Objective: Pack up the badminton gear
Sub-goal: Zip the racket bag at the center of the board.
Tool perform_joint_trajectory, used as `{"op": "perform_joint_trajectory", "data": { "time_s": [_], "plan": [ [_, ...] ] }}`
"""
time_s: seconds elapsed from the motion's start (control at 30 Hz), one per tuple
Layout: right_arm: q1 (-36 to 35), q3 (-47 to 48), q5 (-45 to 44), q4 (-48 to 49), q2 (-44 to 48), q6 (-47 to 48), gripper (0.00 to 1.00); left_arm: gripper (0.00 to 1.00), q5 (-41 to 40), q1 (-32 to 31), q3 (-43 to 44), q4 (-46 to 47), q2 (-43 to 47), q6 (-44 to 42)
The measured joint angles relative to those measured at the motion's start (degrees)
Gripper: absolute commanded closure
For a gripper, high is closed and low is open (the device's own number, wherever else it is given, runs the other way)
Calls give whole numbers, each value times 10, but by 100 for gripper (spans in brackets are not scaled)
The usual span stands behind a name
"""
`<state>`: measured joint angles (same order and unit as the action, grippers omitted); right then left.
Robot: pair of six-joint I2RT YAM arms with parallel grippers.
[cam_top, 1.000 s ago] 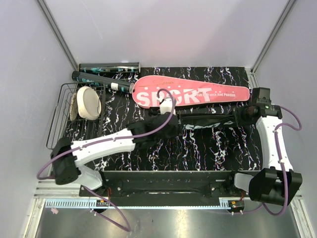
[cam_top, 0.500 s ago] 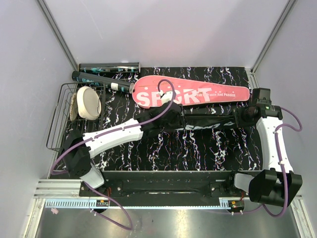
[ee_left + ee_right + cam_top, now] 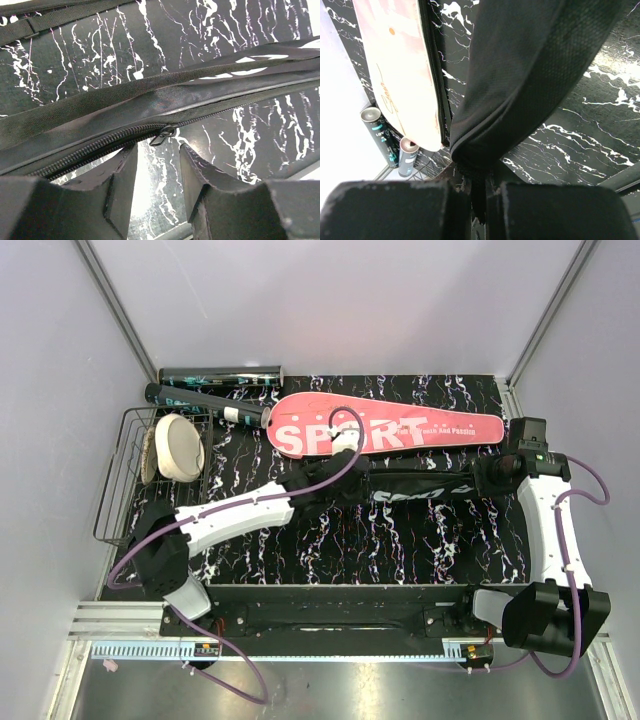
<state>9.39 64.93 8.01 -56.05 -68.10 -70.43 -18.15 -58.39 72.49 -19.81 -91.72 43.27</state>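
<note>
The black "CROSSWAY" bag (image 3: 425,487) is seen held up by its R end over the desk (image 3: 400,535), from ctr toward the R edge, its long side parallel to the far edge. In the L wrist view the bag's (image 3: 150,107) zip line is shown running diagonally, w/ the metal zip pull (image 3: 162,135) hanging just beyond the gap of the L claw (image 3: 157,157). That claw is spread apart, nothing gripped; whether its fingers (image 3: 120,175) touch the fabric can't be told. The L claw (image 3: 352,488) is placed over the bag's L end, near desk ctr.

At the bag's R end, the R claw (image 3: 490,476) is pressed together on a fold of the bag's (image 3: 520,75) black fabric, pinched at the R claw's (image 3: 479,197) tips.

Just beyond the bag, the pink "SPORT" racket case (image 3: 400,428) is laid along the far side. A dark tube (image 3: 220,373) is set at the far L corner. By the L edge, a black wire basket (image 3: 112,485) is shown holding a cream disc (image 3: 178,447).
</note>
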Motion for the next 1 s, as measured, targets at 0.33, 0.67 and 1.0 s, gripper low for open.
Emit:
{"op": "perform_joint_trajectory", "data": {
  "time_s": [0.33, 0.67, 1.0],
  "plan": [
    [0, 0, 7, 5, 0, 0, 100, 64, -82, -26, 41, -20, -46, -48],
    [0, 0, 8, 7, 0, -4, 100, 65, -185, -58, 139, -83, -112, -69],
    [0, -1, 16, 9, 0, -4, 100, 71, -235, -58, 157, -124, -129, -68]
  ]
}}
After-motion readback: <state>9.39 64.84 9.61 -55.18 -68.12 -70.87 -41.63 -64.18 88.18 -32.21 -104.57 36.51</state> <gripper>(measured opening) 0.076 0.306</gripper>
